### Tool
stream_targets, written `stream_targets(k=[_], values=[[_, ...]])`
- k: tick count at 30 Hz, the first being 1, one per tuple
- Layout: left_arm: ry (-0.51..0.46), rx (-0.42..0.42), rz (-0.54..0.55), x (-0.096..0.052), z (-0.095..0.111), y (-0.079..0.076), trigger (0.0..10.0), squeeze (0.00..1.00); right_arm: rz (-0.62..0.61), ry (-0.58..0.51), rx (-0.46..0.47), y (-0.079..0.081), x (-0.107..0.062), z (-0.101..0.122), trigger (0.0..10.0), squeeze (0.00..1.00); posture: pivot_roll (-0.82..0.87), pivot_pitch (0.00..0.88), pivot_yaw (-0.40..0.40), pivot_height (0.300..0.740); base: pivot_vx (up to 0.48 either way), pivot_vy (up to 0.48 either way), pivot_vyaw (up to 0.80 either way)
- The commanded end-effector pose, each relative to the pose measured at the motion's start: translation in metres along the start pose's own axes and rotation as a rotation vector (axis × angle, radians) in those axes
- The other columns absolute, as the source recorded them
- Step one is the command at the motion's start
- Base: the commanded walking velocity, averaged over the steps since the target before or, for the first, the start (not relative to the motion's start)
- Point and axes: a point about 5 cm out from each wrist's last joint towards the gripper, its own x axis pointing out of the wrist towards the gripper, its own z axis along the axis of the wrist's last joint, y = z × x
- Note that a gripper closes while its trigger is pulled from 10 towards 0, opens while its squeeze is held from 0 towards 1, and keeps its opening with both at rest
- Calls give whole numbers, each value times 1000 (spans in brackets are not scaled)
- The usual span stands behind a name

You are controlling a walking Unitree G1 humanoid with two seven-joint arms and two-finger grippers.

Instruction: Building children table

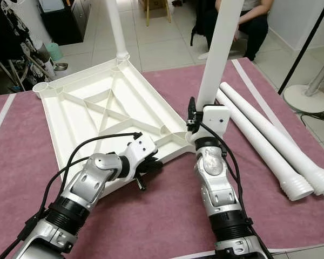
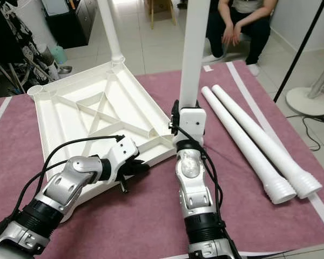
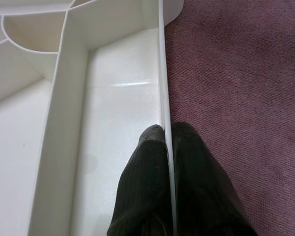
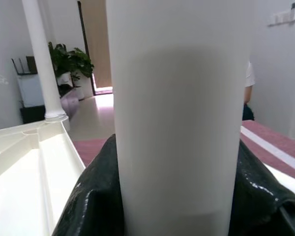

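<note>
A white plastic tabletop point(image 1: 86, 116) lies upside down on the purple mat, ribs facing up. One white leg point(image 1: 117, 29) stands fixed in its far corner. My left gripper point(image 1: 151, 166) is shut on the tabletop's near rim point(image 3: 163, 88), a finger on each side. My right gripper point(image 1: 197, 116) is shut on a second white leg point(image 1: 218, 48), holding it upright over the near right corner socket. In the right wrist view the leg point(image 4: 179, 113) stands between the black fingers point(image 4: 93, 196).
Two loose white legs point(image 1: 270, 145) lie side by side on the mat to the right. A person point(image 2: 237, 24) sits on a seat beyond the mat. A fan base point(image 1: 305, 97) and cables stand at the right; clutter at far left.
</note>
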Motion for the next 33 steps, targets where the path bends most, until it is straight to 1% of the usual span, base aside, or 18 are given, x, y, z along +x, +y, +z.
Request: stream_targets(k=[1,2,3,7,11,12,13,14,15,17,18,20,21,24,26,30,31,33], values=[[-121,57,258,-18,23,30,10000,0,-134,271,-60,-23,-21,-50,10000,0,-29,0,173,740,0,0,0],[-130,57,264,-18,24,30,10000,0,-135,274,-72,-23,-23,-51,10000,0,-28,0,172,740,0,0,0],[-141,52,266,-18,25,31,10000,1000,-134,285,-66,-22,-24,-53,10000,0,-28,0,172,740,0,0,0],[-157,33,258,-19,26,31,10000,1000,-117,285,-49,-19,-27,-54,10000,0,-30,0,172,740,0,0,0],[-185,31,245,-20,30,30,10000,1000,-96,289,-4,-16,-29,-55,10000,0,-29,0,173,740,0,0,0],[-203,42,244,-21,33,29,10000,710,-91,294,15,-15,-29,-56,10000,0,-29,0,173,740,0,0,0],[-203,42,244,-21,33,29,10000,710,-91,294,15,-15,-29,-56,10000,0,-29,0,173,740,0,0,0],[-264,33,245,-23,43,28,10000,0,-101,320,5,-16,-30,-59,10000,0,-28,0,173,740,0,0,0],[-264,33,245,-23,43,28,10000,0,-101,320,5,-16,-30,-59,10000,0,-28,0,173,740,0,0,0],[-330,4,245,-24,53,28,10000,0,-125,330,-11,-18,-30,-60,10000,0,-29,0,172,740,0,0,0],[-330,4,245,-24,53,28,10000,0,-125,330,-11,-18,-30,-60,10000,0,-29,0,172,740,0,0,0],[-412,-50,208,-27,63,25,10000,0,-130,318,-3,-18,-29,-59,10000,0,-30,0,172,740,0,0,0],[-412,-50,208,-27,63,25,10000,0,-130,318,-3,-18,-29,-59,10000,0,-30,0,172,740,0,0,0],[-488,-106,199,-30,77,24,10000,0,-114,310,3,-15,-28,-58,10000,0,-29,0,171,740,0,0,0],[-516,-109,204,-30,87,21,10000,0,-103,306,11,-14,-28,-57,10000,0,-27,0,170,740,0,0,0],[-511,-86,232,-27,92,19,10000,0,-88,302,17,-12,-28,-57,10000,0,-24,0,168,740,0,0,0],[-472,-63,278,-23,88,21,10000,0,-66,292,14,-10,-26,-55,10000,0,-27,0,166,740,0,0,0],[-446,-50,300,-22,84,23,10000,0,-55,290,12,-9,-24,-54,10000,0,-28,0,166,740,0,0,0]])
